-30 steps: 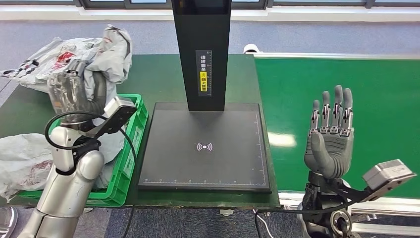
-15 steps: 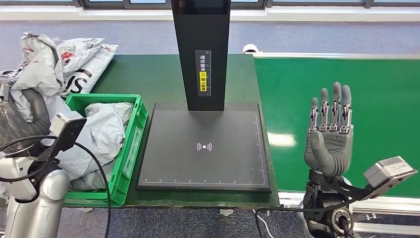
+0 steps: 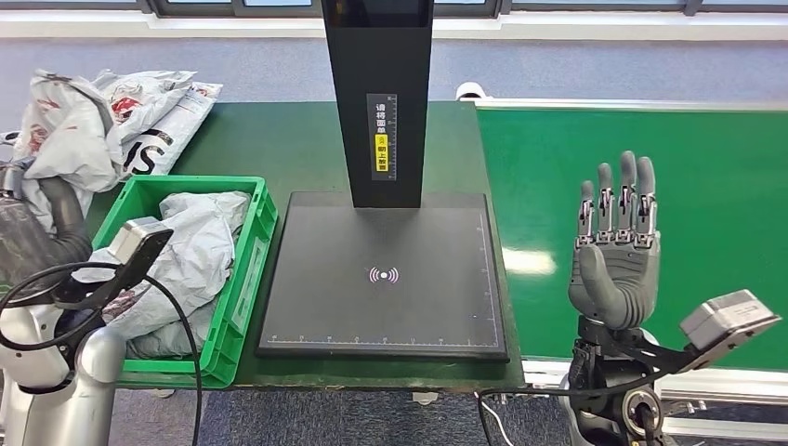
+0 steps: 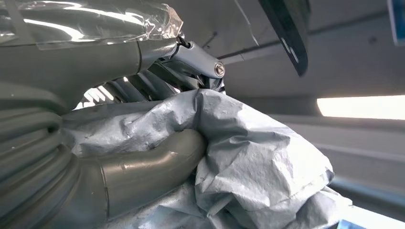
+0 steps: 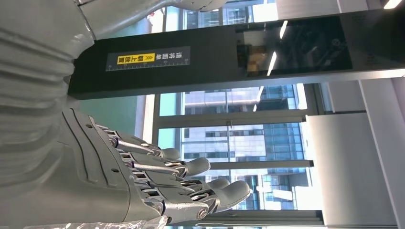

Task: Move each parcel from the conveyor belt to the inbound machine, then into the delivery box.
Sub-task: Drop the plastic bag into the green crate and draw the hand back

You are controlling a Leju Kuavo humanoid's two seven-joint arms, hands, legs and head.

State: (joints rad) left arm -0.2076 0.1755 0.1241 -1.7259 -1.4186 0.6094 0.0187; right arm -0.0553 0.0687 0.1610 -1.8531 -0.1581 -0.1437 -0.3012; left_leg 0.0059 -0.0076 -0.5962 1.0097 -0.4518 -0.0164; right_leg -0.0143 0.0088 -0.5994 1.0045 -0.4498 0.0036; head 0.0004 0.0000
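My left hand (image 3: 35, 237) is out past the left side of the green delivery box (image 3: 251, 243) and grips a crumpled grey parcel (image 3: 65, 139) that sticks up above it. In the left wrist view the thumb (image 4: 143, 169) presses into the same grey parcel (image 4: 258, 143), with the darker fingers closed over its other side. More grey parcels (image 3: 190, 255) lie in the box. The black inbound machine (image 3: 386, 279) has a bare platform under its column. My right hand (image 3: 618, 251) is raised over the near edge of the green conveyor belt (image 3: 688, 167), fingers straight and apart, holding nothing.
Several white and grey parcels (image 3: 158, 116) lie heaped on the dark green table (image 3: 279, 139) behind the box. The machine's black column (image 3: 378, 93) stands tall in the middle. The right wrist view looks at this column (image 5: 215, 59) and windows.
My left arm has swung from over the box out to its left, carrying the grey parcel along. The right hand has hardly moved.
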